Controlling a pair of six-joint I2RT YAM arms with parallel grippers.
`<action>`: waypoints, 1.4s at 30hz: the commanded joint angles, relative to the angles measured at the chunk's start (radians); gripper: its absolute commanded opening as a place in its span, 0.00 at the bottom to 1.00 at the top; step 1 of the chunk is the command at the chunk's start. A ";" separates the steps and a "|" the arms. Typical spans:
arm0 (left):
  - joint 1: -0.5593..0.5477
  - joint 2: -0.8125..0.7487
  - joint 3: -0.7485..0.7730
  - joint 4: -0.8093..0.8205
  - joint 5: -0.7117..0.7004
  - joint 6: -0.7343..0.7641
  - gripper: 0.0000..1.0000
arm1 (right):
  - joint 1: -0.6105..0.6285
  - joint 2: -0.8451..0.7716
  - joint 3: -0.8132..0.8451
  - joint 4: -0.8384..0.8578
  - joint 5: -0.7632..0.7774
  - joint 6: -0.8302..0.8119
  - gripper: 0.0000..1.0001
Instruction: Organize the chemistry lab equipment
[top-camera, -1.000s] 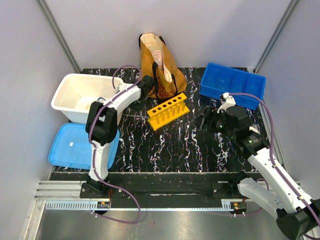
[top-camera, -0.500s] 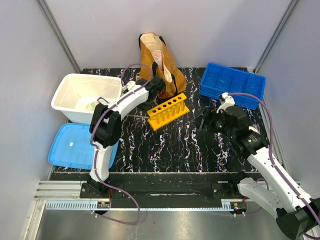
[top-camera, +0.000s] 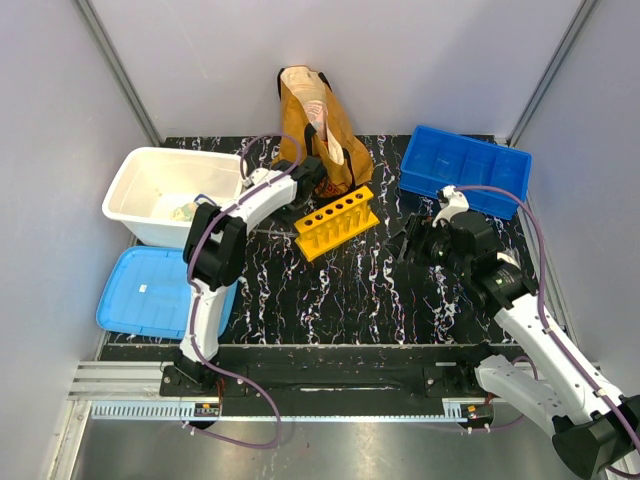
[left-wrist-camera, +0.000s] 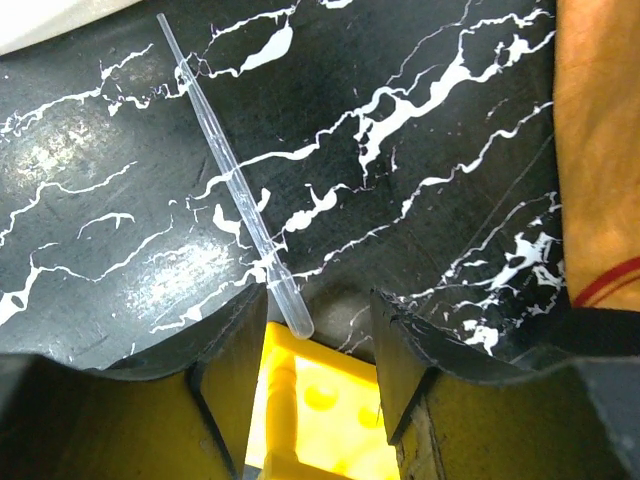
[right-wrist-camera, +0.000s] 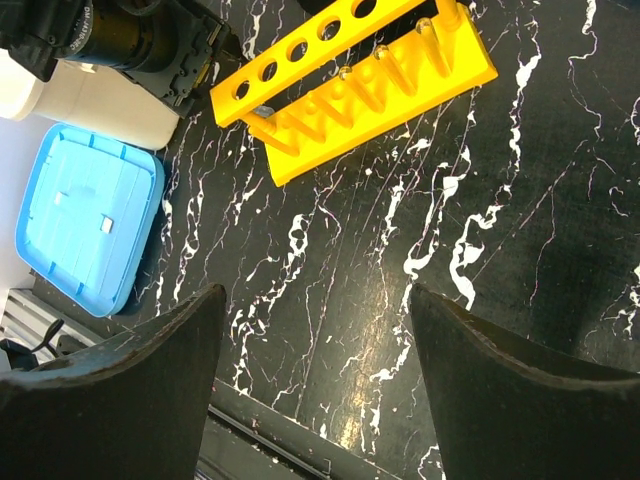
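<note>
Counter (top-camera: 350, 290): black top with white marble veining. Lying on it:
- white tub (top-camera: 140, 228), far left
- light blue lid (top-camera: 140, 290), flat, just in front of the tub
- yellow rack (top-camera: 337, 222), six holes, centre, set at an angle
- brown bag (top-camera: 318, 130), upright, far edge behind the rack
- blue bin (top-camera: 420, 185), with compartments, far right
- clear pipette (left-wrist-camera: 235, 180), flat, bulb end just beside the rack

Bright even light; glare sheens the black table (left-wrist-camera: 60, 150).
</note>
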 joint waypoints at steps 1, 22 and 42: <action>0.008 0.015 -0.010 0.003 0.009 -0.023 0.50 | 0.006 -0.008 0.036 -0.005 0.012 -0.024 0.80; 0.018 0.081 -0.010 0.007 0.055 -0.070 0.51 | 0.006 -0.011 0.058 -0.028 0.038 -0.039 0.79; 0.013 0.001 -0.065 0.043 0.164 -0.089 0.50 | 0.008 -0.002 0.049 -0.019 0.049 -0.051 0.79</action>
